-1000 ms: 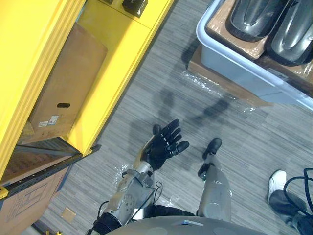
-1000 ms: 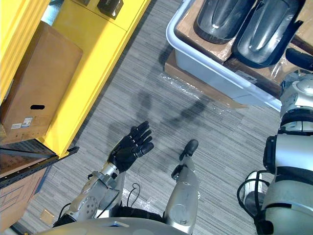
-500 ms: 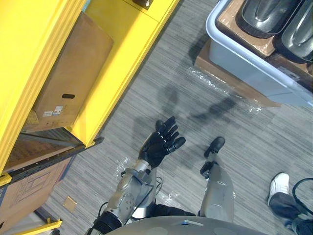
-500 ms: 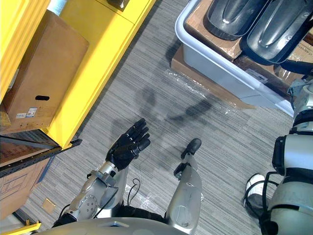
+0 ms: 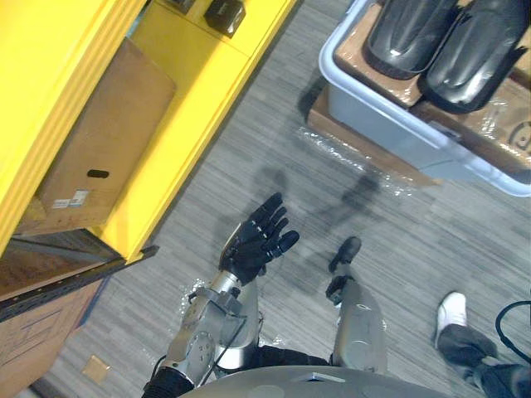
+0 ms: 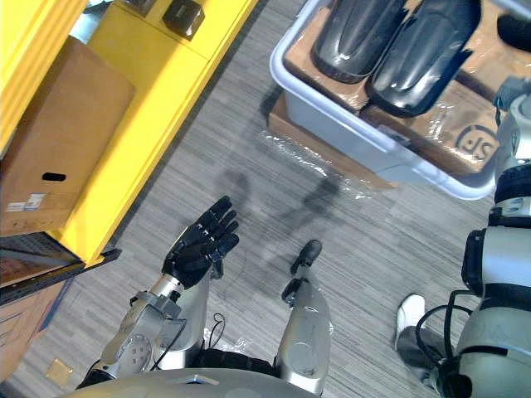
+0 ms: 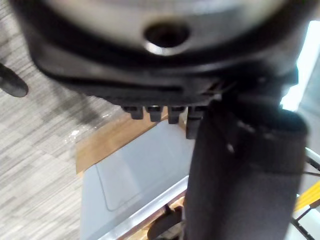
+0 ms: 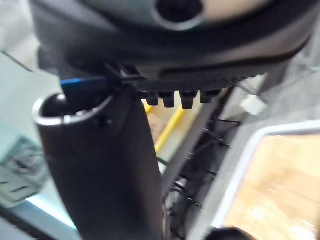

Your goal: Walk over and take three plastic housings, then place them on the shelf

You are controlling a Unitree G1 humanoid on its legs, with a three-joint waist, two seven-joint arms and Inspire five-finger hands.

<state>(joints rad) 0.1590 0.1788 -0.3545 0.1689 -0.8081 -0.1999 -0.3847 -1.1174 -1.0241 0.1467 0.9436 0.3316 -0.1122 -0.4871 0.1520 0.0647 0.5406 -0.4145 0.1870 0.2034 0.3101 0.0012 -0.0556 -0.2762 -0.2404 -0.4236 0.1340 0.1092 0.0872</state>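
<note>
The robot's left hand (image 5: 255, 242) is hovering palm-up over the striped grey floor (image 5: 274, 149), fingers straight and spread, holding nothing. The right hand (image 5: 344, 251) is moving fast and pointing nearly level, fingers spread, also empty. Two dark glossy plastic housings (image 5: 415, 33) are lying side by side in the pale grey plastic tub (image 5: 390, 112) at one o'clock - the yellow metal shelf (image 5: 191, 108) is standing at ten o'clock.

Yellow shelf (image 5: 191, 124), black housings (image 5: 411, 37), pale-grey bin (image 5: 390, 133), grey-striped floor (image 5: 398, 240)
</note>
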